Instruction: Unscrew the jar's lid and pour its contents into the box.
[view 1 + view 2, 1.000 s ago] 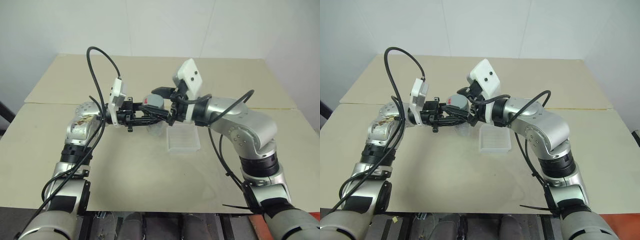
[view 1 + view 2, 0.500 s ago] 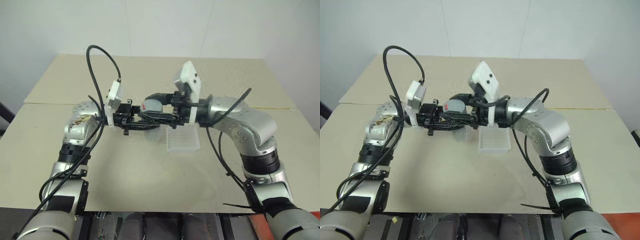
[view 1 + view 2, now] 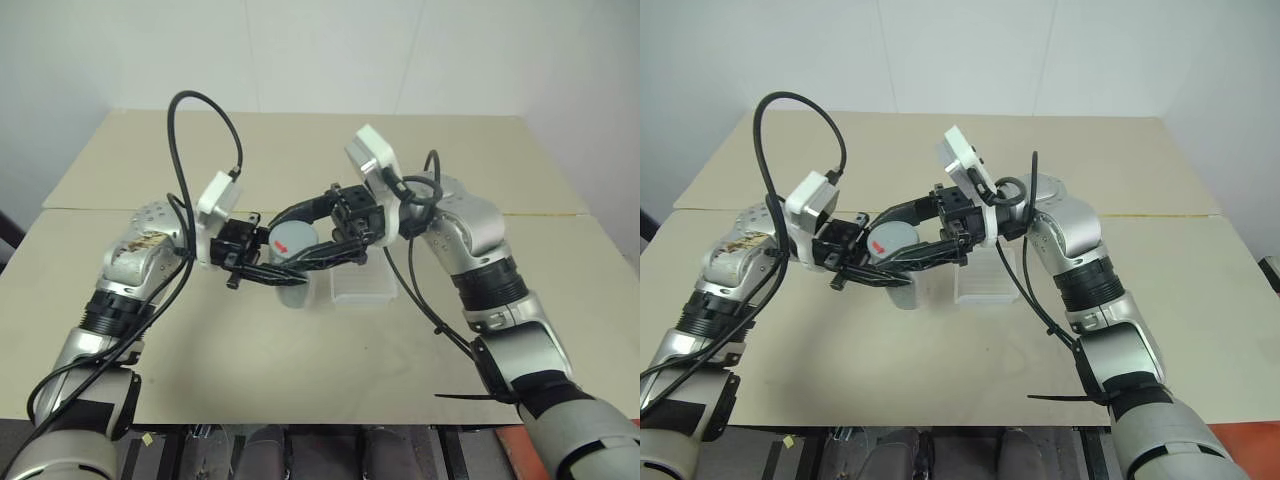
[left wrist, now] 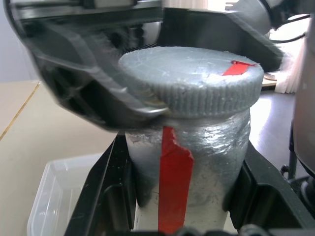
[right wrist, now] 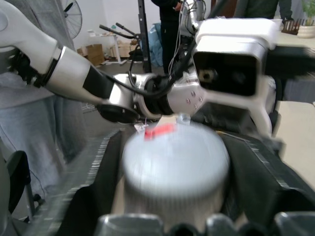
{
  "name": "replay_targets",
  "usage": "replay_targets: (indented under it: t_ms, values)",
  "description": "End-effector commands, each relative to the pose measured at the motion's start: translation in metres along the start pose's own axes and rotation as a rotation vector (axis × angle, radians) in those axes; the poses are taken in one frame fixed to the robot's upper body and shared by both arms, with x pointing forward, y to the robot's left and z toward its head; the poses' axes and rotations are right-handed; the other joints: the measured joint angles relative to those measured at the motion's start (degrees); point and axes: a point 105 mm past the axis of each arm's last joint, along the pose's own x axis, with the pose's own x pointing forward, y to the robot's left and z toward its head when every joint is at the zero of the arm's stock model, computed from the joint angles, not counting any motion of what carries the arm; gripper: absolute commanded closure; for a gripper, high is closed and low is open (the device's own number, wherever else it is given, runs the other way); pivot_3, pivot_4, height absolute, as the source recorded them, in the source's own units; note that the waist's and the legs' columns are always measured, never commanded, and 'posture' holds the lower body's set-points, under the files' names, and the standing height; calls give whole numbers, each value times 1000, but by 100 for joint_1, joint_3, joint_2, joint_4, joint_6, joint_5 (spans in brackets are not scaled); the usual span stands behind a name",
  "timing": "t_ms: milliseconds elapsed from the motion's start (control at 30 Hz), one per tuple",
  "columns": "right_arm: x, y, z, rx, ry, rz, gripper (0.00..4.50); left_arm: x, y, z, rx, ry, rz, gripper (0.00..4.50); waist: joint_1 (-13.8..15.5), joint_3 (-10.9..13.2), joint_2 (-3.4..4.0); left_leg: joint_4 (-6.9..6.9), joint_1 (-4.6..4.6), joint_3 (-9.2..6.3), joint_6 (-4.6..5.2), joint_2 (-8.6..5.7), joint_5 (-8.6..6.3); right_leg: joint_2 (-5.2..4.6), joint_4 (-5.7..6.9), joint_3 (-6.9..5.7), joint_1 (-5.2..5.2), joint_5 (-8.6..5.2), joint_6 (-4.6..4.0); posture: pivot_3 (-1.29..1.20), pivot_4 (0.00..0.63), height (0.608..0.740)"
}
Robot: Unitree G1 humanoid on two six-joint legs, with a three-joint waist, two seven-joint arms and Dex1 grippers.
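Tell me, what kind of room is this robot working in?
Probably a robotics lab or workshop. The robot works at a plain beige table against a bare white wall. Behind it stand a fan, cardboard boxes and people.

Grey lid with red mark; red-striped pale jar.

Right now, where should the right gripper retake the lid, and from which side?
Grip the lid by its ribbed rim, coming in level from the robot's right. The left gripper holds the jar upright by its body, so the cap stands clear above; right gripper already straddles it, open.
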Motion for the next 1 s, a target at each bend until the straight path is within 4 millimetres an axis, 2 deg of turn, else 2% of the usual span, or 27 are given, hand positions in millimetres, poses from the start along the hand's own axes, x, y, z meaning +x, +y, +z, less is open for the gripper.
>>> replay_targets:
  t_ms: [33,167,267,433,733,867,1000]
  values:
    - [-6,1,14,-70,-34,-41,61,-3,-1,5,30,-14,10,2545,1,0,0,0,0,0,-1,0,1,0,0,0,0,0,0,0,150,740]
    - [-17,2,18,-98,-50,-181,61,-14,4,-1,17,1,86,2545,-7,0,0,-1,0,1,-24,0,14,0,0,0,-1,0,0,0,150,740]
    - [-23,12,20,-140,-53,-304,61,-21,14,-4,15,-6,186,2545,3,1,-2,-1,-2,1,-23,1,14,0,1,-2,-1,0,0,0,150,740]
    - [-18,16,19,-158,-12,-513,61,-16,32,-8,26,-32,320,2545,4,1,-2,1,-2,2,-19,0,11,-2,3,-1,-1,0,0,0,150,740]
    - [11,-6,17,-156,58,-742,61,-1,40,-10,30,-53,328,2545,-25,1,-2,-1,0,7,-19,-1,11,0,27,10,-15,0,0,0,150,740]
    - [13,-19,16,-135,49,-816,61,0,43,-8,37,-54,324,2545,-19,1,-2,0,1,10,-18,-2,10,0,27,14,-16,0,0,0,150,740]
    - [10,-22,14,-129,60,-840,61,1,42,-7,41,-53,318,2545,-15,1,-2,0,0,10,-16,-3,9,-1,26,16,-15,0,0,0,150,740]
